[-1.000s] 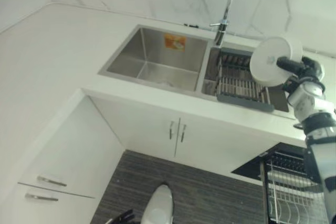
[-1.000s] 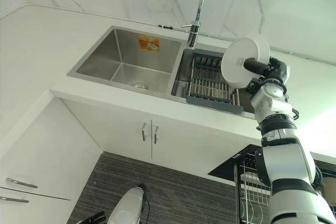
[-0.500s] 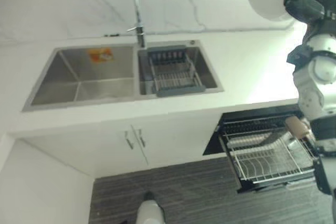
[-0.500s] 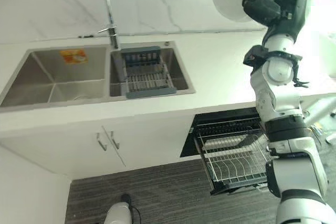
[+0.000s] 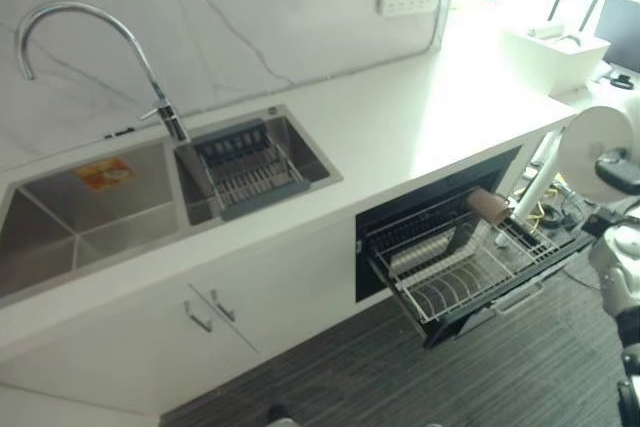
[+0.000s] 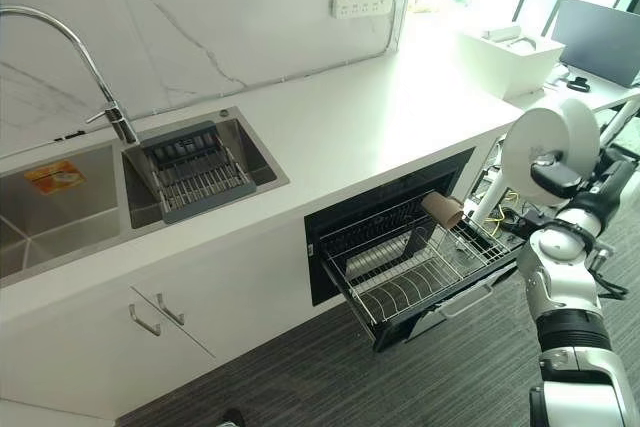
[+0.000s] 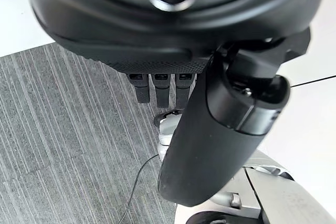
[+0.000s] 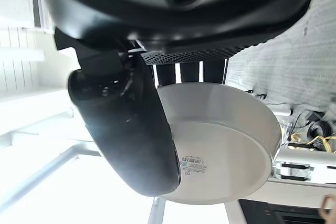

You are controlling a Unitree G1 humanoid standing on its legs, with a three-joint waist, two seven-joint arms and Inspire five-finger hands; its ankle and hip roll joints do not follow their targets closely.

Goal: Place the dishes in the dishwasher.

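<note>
Swung away from the sink, the white plate is now held on edge, pinched in the right hand beyond the counter's end near the pulled-out dishwasher rack, where a loosened pinch could drop it.

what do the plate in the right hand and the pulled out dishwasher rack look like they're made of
The plate, pinched in the right hand, looks like glazed white ceramic: smooth, opaque, with a faint sheen, though melamine can't be ruled out. The dishwasher rack looks like bare or plated metal wire: thin silvery rods forming a grid with upright tines.
</note>
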